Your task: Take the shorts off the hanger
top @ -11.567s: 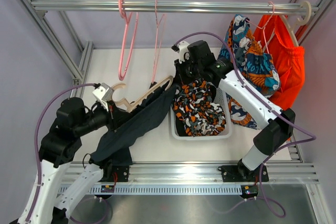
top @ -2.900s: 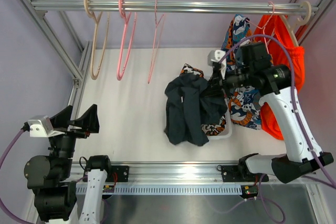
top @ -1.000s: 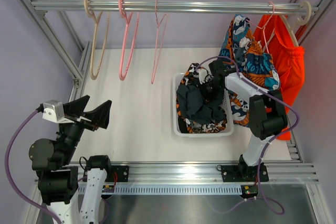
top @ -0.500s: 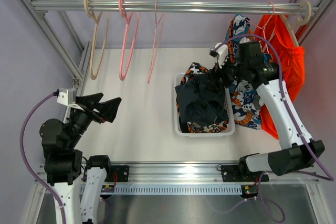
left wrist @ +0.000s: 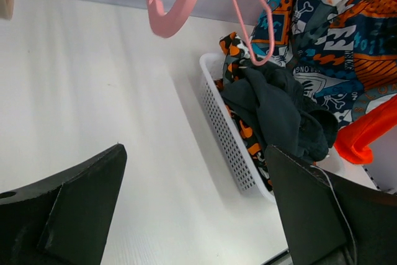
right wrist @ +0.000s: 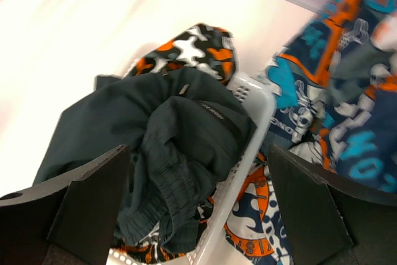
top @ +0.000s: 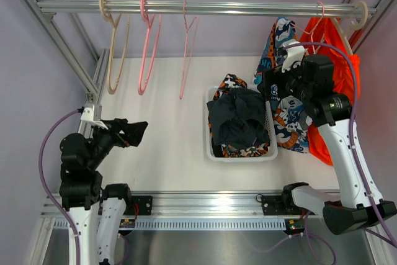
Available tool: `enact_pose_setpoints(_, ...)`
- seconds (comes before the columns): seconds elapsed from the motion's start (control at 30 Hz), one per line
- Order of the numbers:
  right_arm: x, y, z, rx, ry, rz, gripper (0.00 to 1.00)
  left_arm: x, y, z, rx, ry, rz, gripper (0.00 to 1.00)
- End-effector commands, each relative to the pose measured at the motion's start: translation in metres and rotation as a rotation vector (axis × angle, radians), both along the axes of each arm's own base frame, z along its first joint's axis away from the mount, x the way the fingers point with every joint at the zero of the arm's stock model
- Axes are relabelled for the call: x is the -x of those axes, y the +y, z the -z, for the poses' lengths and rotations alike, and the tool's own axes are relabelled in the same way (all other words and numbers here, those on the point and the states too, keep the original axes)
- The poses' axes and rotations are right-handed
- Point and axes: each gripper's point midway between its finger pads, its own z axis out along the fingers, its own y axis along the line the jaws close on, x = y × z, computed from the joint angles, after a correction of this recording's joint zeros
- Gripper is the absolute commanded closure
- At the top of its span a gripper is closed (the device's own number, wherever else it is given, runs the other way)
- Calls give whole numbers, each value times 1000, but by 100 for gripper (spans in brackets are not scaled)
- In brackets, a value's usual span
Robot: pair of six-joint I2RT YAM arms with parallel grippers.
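The dark navy shorts (top: 236,119) lie crumpled on top of the orange-black-white camouflage shorts (top: 230,82) inside a white basket (top: 208,147). My right gripper (top: 268,88) hangs open above the basket's right rim, apart from the cloth. In the right wrist view its empty fingers (right wrist: 80,206) frame the dark shorts (right wrist: 167,134) and the camouflage pair (right wrist: 198,48) below. My left gripper (top: 135,133) stands open and empty over the bare table at the left. Its view shows the basket (left wrist: 226,113) and the dark shorts (left wrist: 279,107) ahead.
Three bare hangers hang on the rail: a beige one (top: 111,48), a pink one (top: 149,41) and a thin pink one (top: 188,48). At the right, blue-orange patterned shorts (top: 298,72) and bright orange shorts (top: 340,72) hang from the rail, close behind my right arm.
My right gripper has opened, let go of the dark navy shorts in the basket, and risen up and to the right. My left arm has shifted forward.
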Motion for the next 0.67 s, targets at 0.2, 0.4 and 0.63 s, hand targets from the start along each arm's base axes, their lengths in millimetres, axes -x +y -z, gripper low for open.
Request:
enact_pose_setpoints(0.2, -14, -59, -42, -64, -146, 419, 0, -5, 9, 33, -35, 65, -47, 1)
enact_pose_setpoints(0.4, -3, -57, -50, -97, -184, 402, 1, -6, 9, 38, -34, 66, -47, 1)
enact_pose_setpoints(0.63, 5, -56, -47, -91, -185, 381, 0, -4, 10, 41, -44, 74, -46, 1)
